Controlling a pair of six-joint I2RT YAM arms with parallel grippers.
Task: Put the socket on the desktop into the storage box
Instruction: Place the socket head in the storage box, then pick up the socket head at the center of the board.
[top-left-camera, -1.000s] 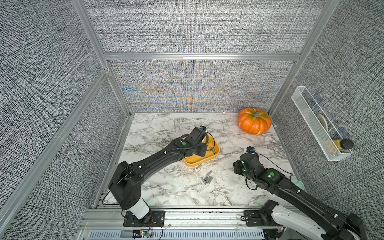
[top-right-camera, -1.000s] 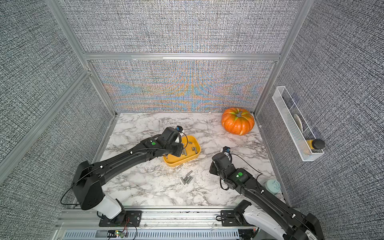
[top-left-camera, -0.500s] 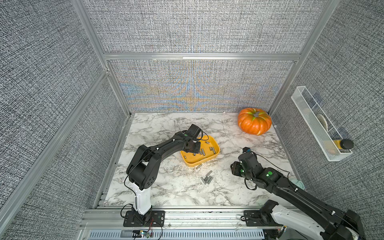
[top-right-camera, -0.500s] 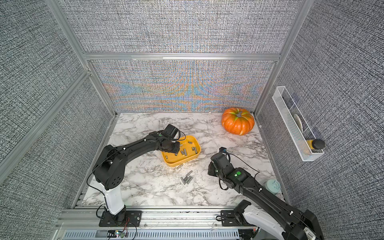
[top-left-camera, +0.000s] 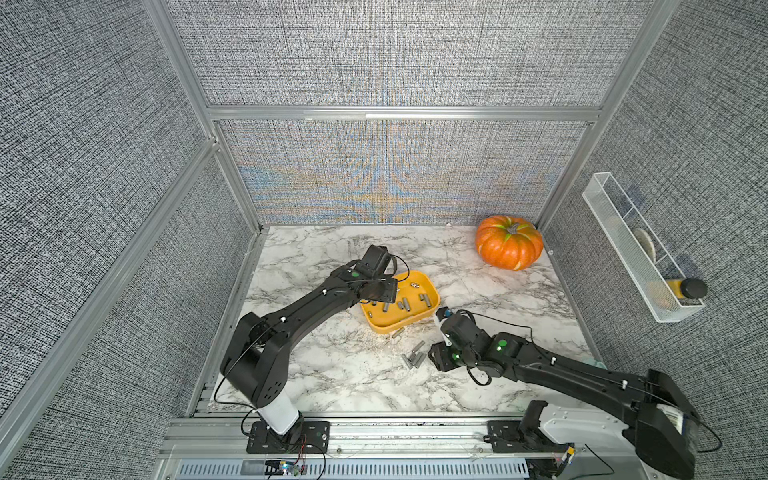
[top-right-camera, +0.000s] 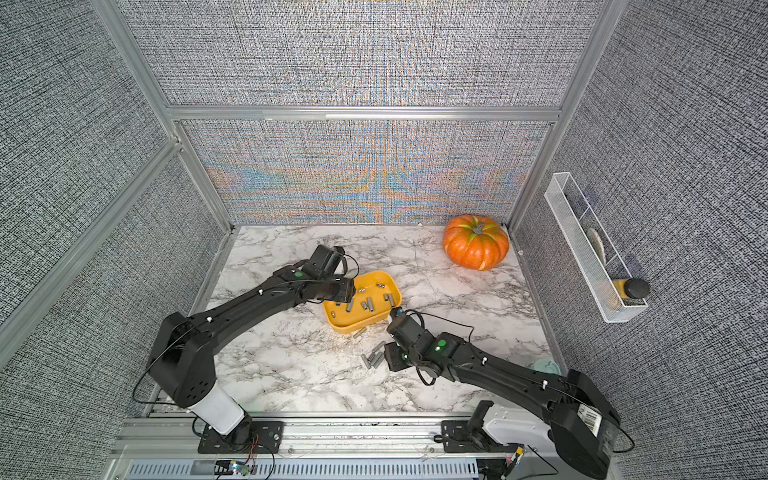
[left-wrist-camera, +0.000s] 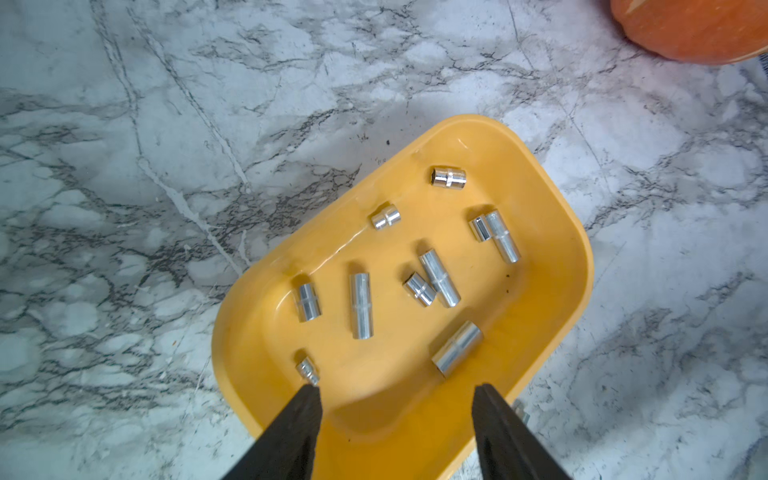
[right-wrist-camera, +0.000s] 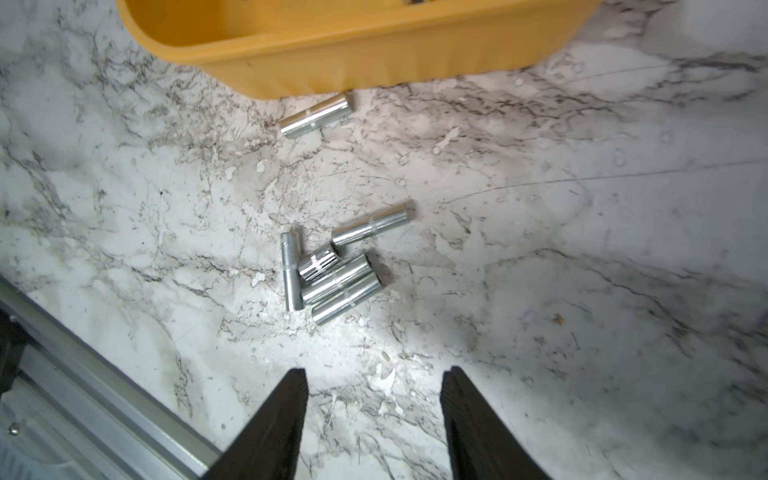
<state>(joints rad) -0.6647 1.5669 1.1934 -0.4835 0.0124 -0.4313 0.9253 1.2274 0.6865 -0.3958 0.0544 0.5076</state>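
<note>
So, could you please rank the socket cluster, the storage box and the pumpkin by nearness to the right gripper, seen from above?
1. socket cluster, right beside the right gripper.
2. storage box, farther back.
3. pumpkin, back right corner.

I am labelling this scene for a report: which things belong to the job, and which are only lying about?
Job:
desktop
box
loose sockets
stored sockets

Lying about:
pumpkin
wall basket
bottle
</note>
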